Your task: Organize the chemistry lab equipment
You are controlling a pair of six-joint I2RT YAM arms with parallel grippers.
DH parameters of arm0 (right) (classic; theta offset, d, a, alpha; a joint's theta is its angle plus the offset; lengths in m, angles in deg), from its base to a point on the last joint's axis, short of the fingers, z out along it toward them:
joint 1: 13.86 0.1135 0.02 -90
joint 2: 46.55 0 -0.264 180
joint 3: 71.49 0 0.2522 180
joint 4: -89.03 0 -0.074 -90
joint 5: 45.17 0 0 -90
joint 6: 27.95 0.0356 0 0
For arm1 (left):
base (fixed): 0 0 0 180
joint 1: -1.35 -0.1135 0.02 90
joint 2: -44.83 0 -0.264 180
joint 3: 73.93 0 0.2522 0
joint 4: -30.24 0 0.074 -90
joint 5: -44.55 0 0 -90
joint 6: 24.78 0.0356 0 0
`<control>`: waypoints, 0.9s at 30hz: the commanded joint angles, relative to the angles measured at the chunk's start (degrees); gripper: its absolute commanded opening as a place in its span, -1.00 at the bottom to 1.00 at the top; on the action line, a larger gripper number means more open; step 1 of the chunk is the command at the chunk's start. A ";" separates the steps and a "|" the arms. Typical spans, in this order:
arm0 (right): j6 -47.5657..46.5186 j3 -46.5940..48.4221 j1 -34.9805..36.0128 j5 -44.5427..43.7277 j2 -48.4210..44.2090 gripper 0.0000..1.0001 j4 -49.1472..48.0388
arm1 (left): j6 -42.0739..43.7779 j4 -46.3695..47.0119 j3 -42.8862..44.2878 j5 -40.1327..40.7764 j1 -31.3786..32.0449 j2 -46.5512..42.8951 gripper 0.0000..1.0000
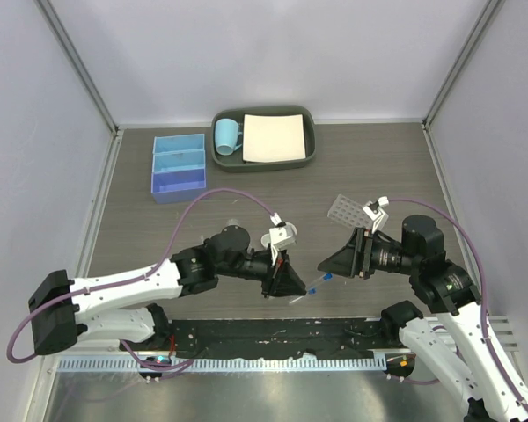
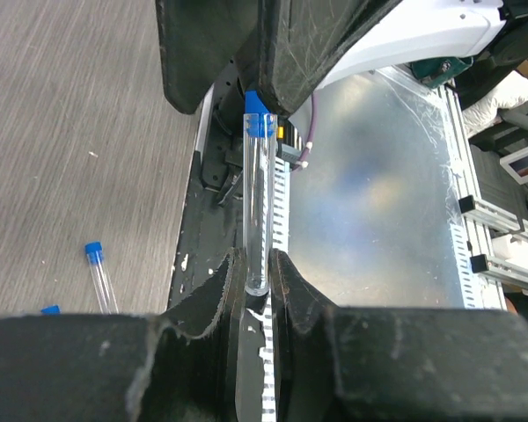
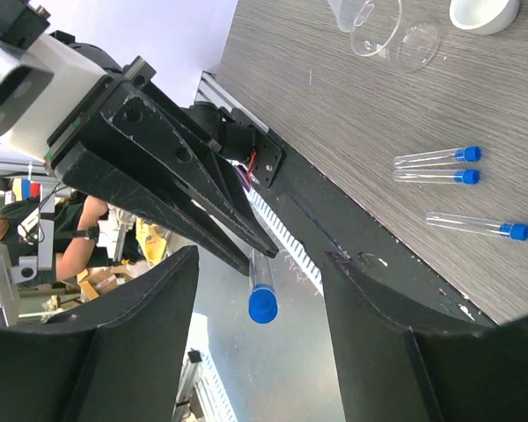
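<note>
Grey counter [image 1: 378, 167], near edge: left jaws grip a thin clear blue-capped tube [image 2: 257, 211], right jaws open.

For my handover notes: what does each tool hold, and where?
The left tool grips a blue-capped tube at its rounded bottom end; the right tool holds nothing.

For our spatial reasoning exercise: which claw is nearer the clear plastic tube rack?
Right. The right claw hovers just on the robot's side of the tube rack; the left claw sits farther away, to its left, gripping a blue-capped tube.
</note>
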 commanded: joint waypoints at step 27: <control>2.11 -0.58 0.23 2.55 -0.86 -0.33 -1.78 | -2.01 10.42 2.10 -7.50 -5.49 6.07 -0.99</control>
